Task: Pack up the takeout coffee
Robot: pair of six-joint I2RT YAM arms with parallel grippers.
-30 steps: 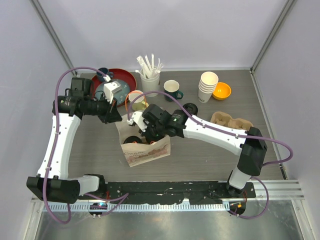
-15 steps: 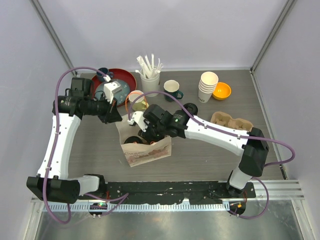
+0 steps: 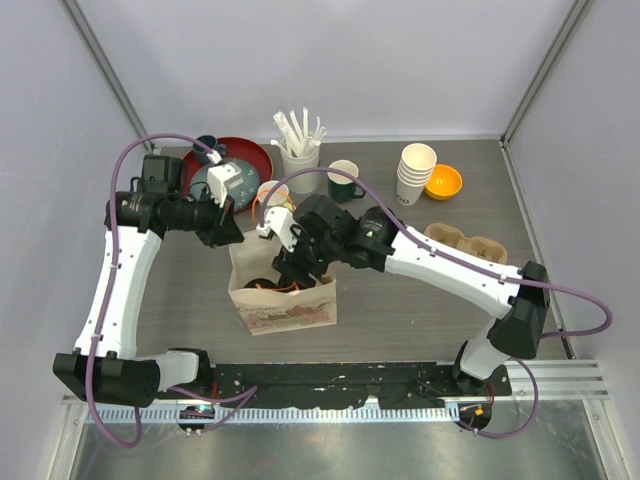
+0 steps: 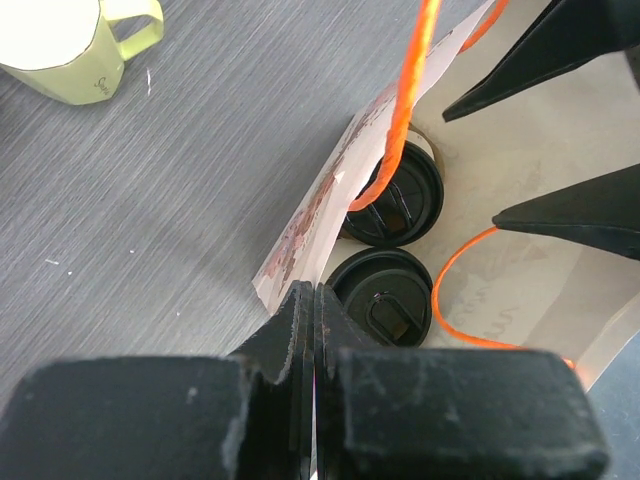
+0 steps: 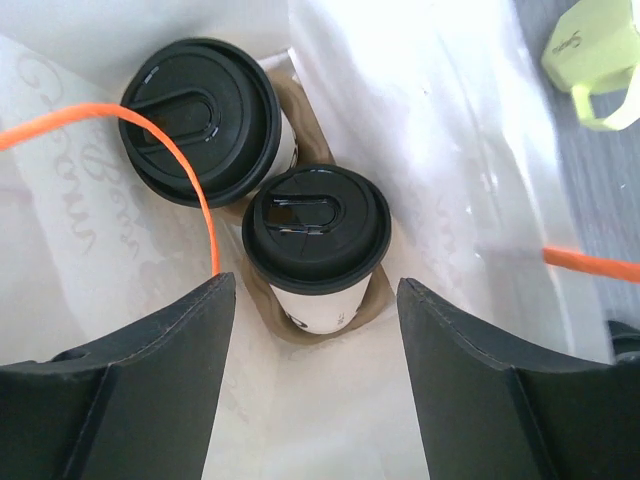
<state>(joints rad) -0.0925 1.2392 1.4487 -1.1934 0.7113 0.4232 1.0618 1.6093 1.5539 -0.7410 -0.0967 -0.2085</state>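
Grey table [image 3: 180, 290], back half cluttered. A paper bag [image 3: 285, 308] stands upright in the near middle, mouth open upward.

Around it, all well clear of the bag unless noted:
- red plate [image 3: 250, 155], far left, partly hidden behind the left wrist
- spare cardboard tray [image 3: 462, 241], right of the bag, right forearm passing just in front of it
- stack of paper cups [image 3: 415, 172] touching or just beside an orange bowl [image 3: 443, 181], far right
- pot of straws [image 3: 298, 158], far middle
- green mug [image 3: 345, 178], beside the pot
- yellow mug [image 3: 272, 197], just behind the bag, half covered by the right wrist and cable

Both coffee cups are inside the bag, side by side, black lids on [image 5: 200, 120] [image 5: 318, 228], seated in a cardboard tray [image 5: 300, 330] on the bag floor. Orange handles [image 5: 190, 170] droop across the mouth, one crossing a lid.

Left arm [image 3: 110, 290] runs up the left edge, elbow bent, wrist pointing right at the bag's far-left corner. Left gripper [image 4: 312, 300]: fingers pressed together, pinching the bag's rim.

Right arm [image 3: 450, 275] reaches from the near right across to the bag, wrist tipped down into the mouth. Right gripper [image 5: 312, 285]: fingers spread wide above the nearer cup, touching neither cup.
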